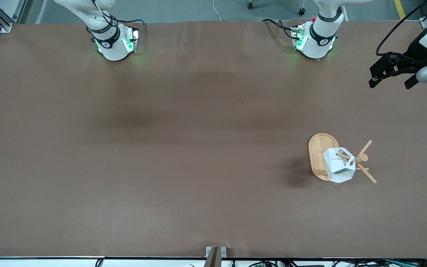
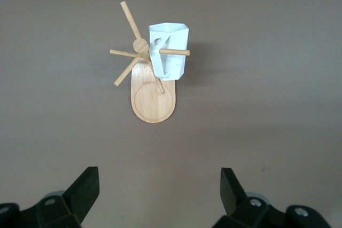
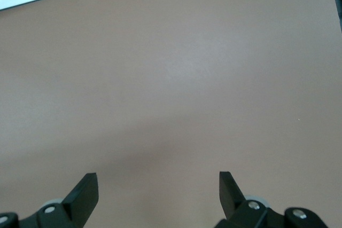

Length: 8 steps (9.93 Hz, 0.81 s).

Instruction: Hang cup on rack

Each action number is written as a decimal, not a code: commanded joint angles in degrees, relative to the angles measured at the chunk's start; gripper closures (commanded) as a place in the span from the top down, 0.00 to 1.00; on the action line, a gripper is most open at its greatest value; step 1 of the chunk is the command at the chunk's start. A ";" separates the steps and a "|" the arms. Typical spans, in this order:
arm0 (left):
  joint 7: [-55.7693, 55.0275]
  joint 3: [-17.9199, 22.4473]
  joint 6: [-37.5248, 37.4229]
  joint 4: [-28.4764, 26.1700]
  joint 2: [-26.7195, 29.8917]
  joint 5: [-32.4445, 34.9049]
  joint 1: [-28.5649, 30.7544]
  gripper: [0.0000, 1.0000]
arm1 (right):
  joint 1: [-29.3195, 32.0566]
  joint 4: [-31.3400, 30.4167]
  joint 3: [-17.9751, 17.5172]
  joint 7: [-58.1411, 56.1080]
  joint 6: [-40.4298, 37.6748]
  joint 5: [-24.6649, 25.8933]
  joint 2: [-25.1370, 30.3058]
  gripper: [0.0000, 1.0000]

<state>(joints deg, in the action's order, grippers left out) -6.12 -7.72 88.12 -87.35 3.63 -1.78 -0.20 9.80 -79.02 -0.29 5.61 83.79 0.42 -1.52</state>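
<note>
Left end effector [image 1: 391, 79] hovers spread, empty; cup [image 1: 338, 165] hangs on rack [image 1: 319, 155].

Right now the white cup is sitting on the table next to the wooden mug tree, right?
Not quite. The white cup is hanging on a peg of the wooden mug tree, threaded through its handle hole, as the left wrist view shows.

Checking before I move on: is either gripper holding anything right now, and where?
Nothing held. Left gripper and right gripper are open; the cup hangs on the rack by its handle hole.
</note>
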 commanded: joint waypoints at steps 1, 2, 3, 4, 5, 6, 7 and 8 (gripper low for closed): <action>-0.47 0.07 -1.72 1.30 -2.58 0.99 0.02 1.00 | 1.01 0.01 -0.58 0.46 -2.13 -0.25 0.29 1.00; -0.13 0.07 -1.89 0.69 -2.40 0.81 0.20 1.00 | 1.01 -0.17 -0.67 0.02 -2.57 0.28 0.20 1.00; -0.21 0.33 -2.24 0.69 -2.49 -0.23 0.29 1.00 | 1.27 -0.43 -0.67 0.02 -3.62 0.28 0.20 1.00; -0.21 0.33 -2.16 0.60 -2.49 -0.42 0.20 1.00 | 1.36 -0.44 -0.67 0.37 -3.89 0.02 0.12 1.00; 0.22 0.60 -2.16 0.16 -2.14 -1.12 0.11 1.00 | 1.54 -0.44 -0.67 0.46 -3.90 -0.42 0.12 1.00; 0.75 0.86 -2.16 -0.28 -1.96 -2.26 0.02 1.00 | 1.36 -0.44 -0.67 0.63 -3.81 -0.42 0.20 1.00; 0.76 0.95 -2.16 -0.54 -1.87 -2.18 0.02 1.00 | 1.45 -1.57 -0.76 0.72 -3.90 -0.51 0.29 1.00; 0.76 1.04 -2.16 -0.81 -1.87 -1.74 0.02 1.00 | 1.88 -2.36 -0.85 0.72 -3.46 -0.68 0.29 1.00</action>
<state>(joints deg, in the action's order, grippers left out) -5.99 -7.19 86.71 -86.55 2.04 -3.17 0.04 10.24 -79.59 -0.27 5.62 79.99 0.41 -1.85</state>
